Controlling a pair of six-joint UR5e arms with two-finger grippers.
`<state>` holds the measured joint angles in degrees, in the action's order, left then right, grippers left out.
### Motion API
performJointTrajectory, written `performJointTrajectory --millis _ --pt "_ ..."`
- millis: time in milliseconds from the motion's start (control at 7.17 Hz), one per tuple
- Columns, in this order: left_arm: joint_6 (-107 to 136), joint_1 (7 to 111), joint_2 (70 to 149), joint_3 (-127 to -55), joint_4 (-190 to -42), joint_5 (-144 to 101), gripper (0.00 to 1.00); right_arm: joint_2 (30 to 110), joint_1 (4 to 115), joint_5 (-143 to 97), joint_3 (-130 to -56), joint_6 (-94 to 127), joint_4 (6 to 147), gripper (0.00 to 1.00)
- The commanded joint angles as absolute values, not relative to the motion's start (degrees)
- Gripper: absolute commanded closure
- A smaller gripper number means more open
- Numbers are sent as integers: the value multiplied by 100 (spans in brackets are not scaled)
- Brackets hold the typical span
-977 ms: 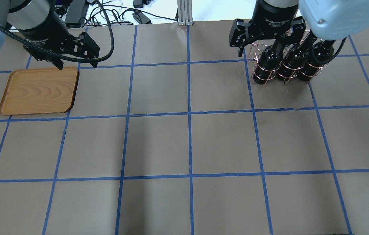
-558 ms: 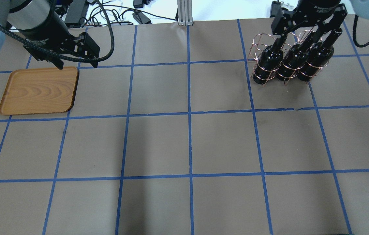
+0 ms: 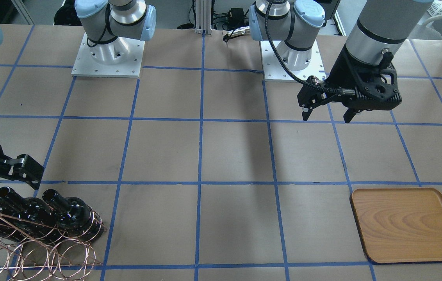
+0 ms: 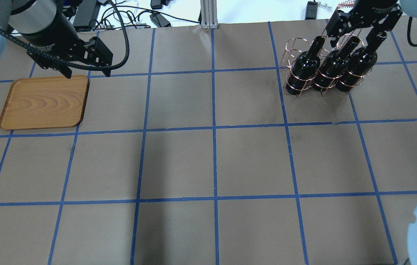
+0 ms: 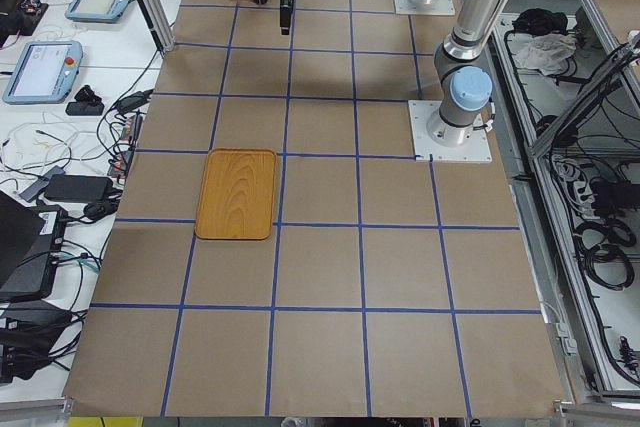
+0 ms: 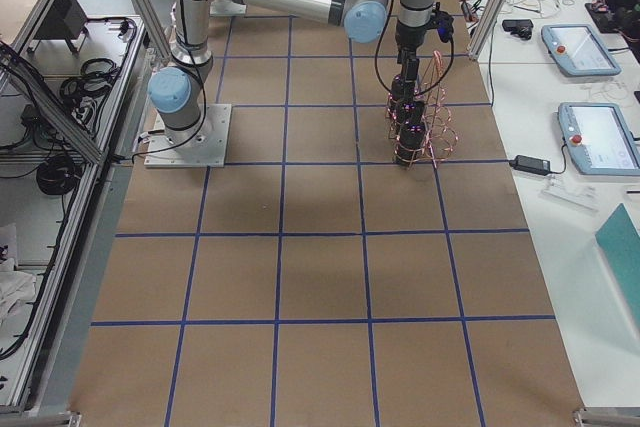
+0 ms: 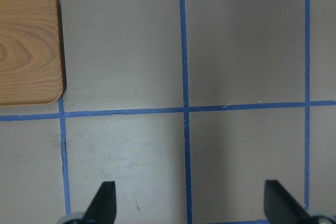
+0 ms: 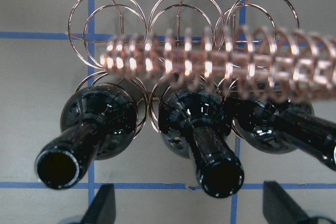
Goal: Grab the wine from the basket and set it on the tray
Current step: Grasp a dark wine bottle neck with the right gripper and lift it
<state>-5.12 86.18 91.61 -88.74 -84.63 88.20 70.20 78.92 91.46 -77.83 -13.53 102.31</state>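
Observation:
The copper wire basket (image 4: 292, 46) stands at the far right of the table and holds three black wine bottles: left (image 4: 304, 64), middle (image 4: 330, 64) and right (image 4: 357, 64). My right gripper (image 4: 352, 31) hovers open above their necks and touches none of them. In the right wrist view the bottle mouths (image 8: 220, 174) sit below the twisted handle (image 8: 210, 66). The wooden tray (image 4: 42, 103) lies bare at the far left. My left gripper (image 4: 88, 74) is open and empty beside the tray's far right corner.
Blue tape lines grid the brown table cover. Cables and a metal post (image 4: 207, 14) lie beyond the far edge. Both arm bases (image 3: 107, 54) stand at the robot's side of the table.
My right gripper has moved right and toward the far edge, from over the left bottle to above the middle and right necks. The left arm, tray and bottles have not moved.

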Motion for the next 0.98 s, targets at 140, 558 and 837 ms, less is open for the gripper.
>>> performJointTrajectory --millis 140,558,837 --pt "-519 8604 9167 -8877 -8464 8816 0 6803 7875 9184 -7778 -1547 10424 25" --pt "-519 8604 9158 -8886 -8481 8824 0 6811 7709 9150 -7770 -1547 10424 71" --pt "-519 8604 9158 -8886 -8481 8824 0 6890 7664 9114 -7604 -1468 10389 90"
